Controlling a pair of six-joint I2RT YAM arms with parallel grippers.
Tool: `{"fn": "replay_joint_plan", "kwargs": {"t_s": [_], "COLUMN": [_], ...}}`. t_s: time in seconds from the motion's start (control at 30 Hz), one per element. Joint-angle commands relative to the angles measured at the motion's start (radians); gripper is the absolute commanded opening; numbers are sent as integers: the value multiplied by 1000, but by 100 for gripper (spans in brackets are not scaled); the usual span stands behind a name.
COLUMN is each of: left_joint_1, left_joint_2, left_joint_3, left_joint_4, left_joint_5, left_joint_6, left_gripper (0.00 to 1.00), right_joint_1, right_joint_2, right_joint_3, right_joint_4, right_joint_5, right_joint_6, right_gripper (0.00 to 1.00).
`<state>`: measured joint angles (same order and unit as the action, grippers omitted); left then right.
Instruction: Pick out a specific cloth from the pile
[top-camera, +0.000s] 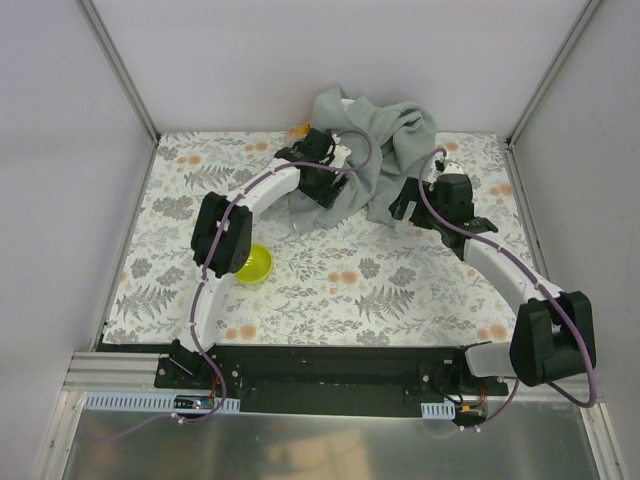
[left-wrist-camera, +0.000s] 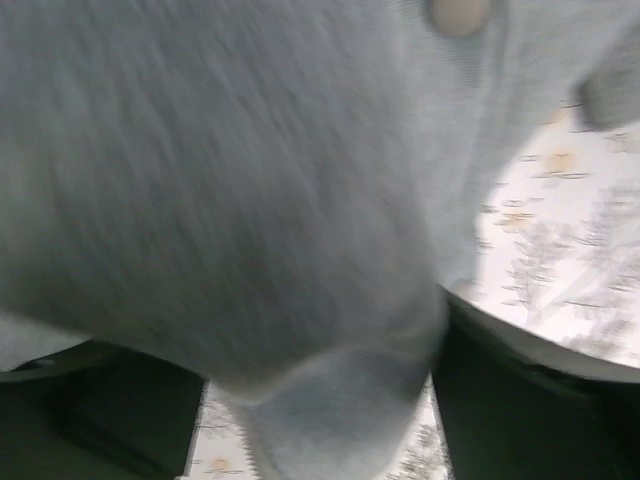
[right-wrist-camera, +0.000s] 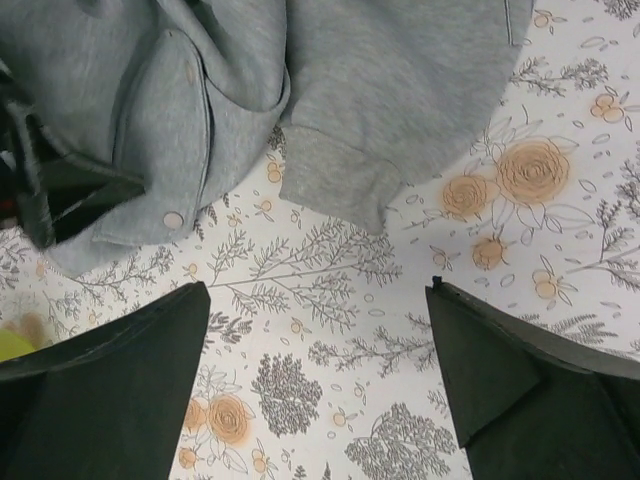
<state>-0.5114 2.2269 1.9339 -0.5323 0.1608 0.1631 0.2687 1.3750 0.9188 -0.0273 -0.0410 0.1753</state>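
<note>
The pile is mostly one large light-grey garment (top-camera: 385, 140) heaped at the back middle of the table. Of the orange cloth only a small scrap (top-camera: 297, 130) shows, at the pile's far left edge; the rest is hidden. My left gripper (top-camera: 325, 185) is pushed into the garment's left side. In the left wrist view its jaws (left-wrist-camera: 320, 350) stand wide apart with blurred grey fabric (left-wrist-camera: 220, 180) hanging between them. My right gripper (top-camera: 410, 205) is open and empty over bare table (right-wrist-camera: 315, 290), just short of a grey sleeve cuff (right-wrist-camera: 335, 175).
A yellow-green bowl (top-camera: 253, 264) sits by the left arm's elbow. The floral table cover (top-camera: 380, 290) is bounded by white walls at back and sides. The pale peach-pink cloth is not in view.
</note>
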Motion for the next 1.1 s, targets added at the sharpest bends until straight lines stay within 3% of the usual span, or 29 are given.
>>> {"fn": "replay_joint_plan", "kwargs": {"t_s": [0.0,0.03,0.1,0.2,0.37,0.43,0.57,0.67,0.93,1.07], "left_joint_1": [-1,-1,-1,-1,25,50,109,155,301,313], "left_joint_2": [83,97,102,88,79,41,-41,8,157,211], "left_joint_3": [155,177,200,262,537,597,557,611,518,435], "left_joint_4": [-87,-90,-90,-89,12,136,527,662,585,516], "left_joint_5": [-205,-231,-263,-332,-530,-559,-598,-621,-636,-652], "left_joint_6": [68,78,92,125,210,240,324,398,386,403], "left_gripper": [53,28,0,0,0,0,0,0,0,0], "right_joint_1": [1,0,1,0,1,1,9,24,82,93], "right_joint_2": [-109,-126,-152,-182,-200,-203,-191,-153,21,134], "right_joint_3": [-40,-47,-61,-75,-72,-69,-63,-45,101,205], "right_joint_4": [-26,-32,-36,-37,-52,-51,-23,12,10,23], "right_joint_5": [27,29,29,21,-28,-68,-128,-158,-132,-116], "right_joint_6": [-2,-3,-2,-10,-10,-7,10,21,39,56], "right_gripper": [99,99,99,99,100,99,99,99,99,92]}}
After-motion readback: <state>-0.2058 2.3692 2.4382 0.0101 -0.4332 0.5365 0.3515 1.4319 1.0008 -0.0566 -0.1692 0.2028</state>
